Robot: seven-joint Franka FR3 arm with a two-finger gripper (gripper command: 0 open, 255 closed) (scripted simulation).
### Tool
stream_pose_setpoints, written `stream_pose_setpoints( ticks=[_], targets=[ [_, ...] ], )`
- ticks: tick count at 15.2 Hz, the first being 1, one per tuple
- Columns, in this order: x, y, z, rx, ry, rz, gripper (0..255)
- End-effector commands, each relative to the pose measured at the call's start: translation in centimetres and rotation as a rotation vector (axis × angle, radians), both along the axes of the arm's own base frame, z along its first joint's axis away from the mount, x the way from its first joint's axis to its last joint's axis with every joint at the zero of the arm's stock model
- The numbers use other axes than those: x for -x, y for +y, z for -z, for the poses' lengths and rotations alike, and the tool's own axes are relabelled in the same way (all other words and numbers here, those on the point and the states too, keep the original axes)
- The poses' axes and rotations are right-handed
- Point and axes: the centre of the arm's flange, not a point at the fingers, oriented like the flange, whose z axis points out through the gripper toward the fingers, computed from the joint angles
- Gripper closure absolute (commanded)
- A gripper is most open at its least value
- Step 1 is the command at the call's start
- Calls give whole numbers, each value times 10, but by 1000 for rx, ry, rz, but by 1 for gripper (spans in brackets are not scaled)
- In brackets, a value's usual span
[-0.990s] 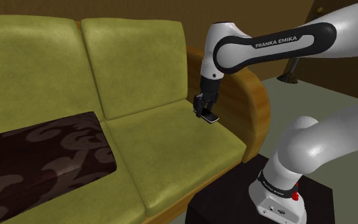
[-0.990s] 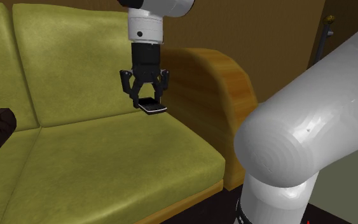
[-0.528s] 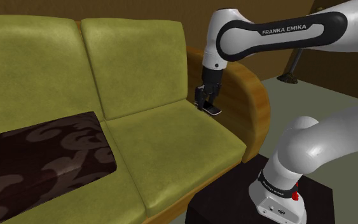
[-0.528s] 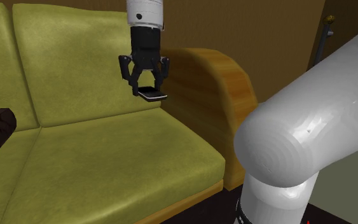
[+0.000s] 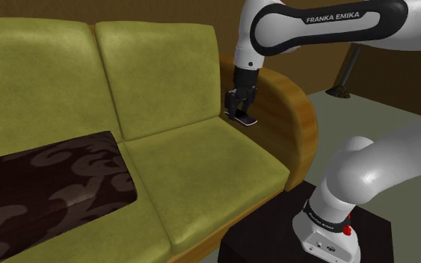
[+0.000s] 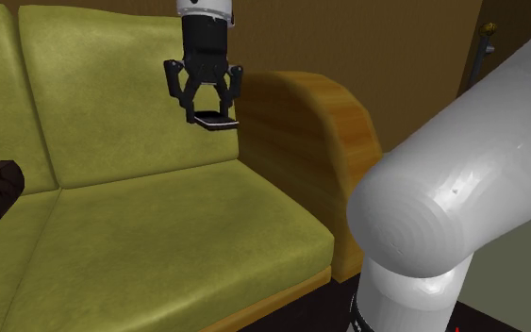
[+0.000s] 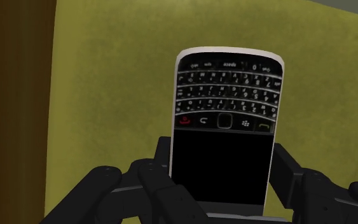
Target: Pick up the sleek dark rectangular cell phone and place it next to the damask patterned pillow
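The gripper (image 5: 238, 109) is pinched on the phone (image 5: 247, 119), which is held in the air above the sofa (image 5: 201, 161) seat, close to the wooden armrest (image 5: 291, 112). The pick-up is judged done. A carry across the seat to the pillow (image 5: 48, 183) is called for next, then a lowering beside it. The pillow is cut off at the picture's edge, and the phone's lower end is hidden within the grip.

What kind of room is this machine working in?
Probably a living room: an olive-green cushioned sofa with a curved wooden armrest, and a dark brown swirl-patterned pillow lying on its seat.
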Motion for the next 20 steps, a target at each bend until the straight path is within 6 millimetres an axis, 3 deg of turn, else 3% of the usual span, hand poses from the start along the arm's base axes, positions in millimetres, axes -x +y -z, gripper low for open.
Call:
stream_pose_setpoints(
  ticks=[1, 20],
  targets=[
    [-19, 12, -1, 0, 0, 0, 255],
    [-234, 141, -1, 0, 0, 0, 255]
  ],
)
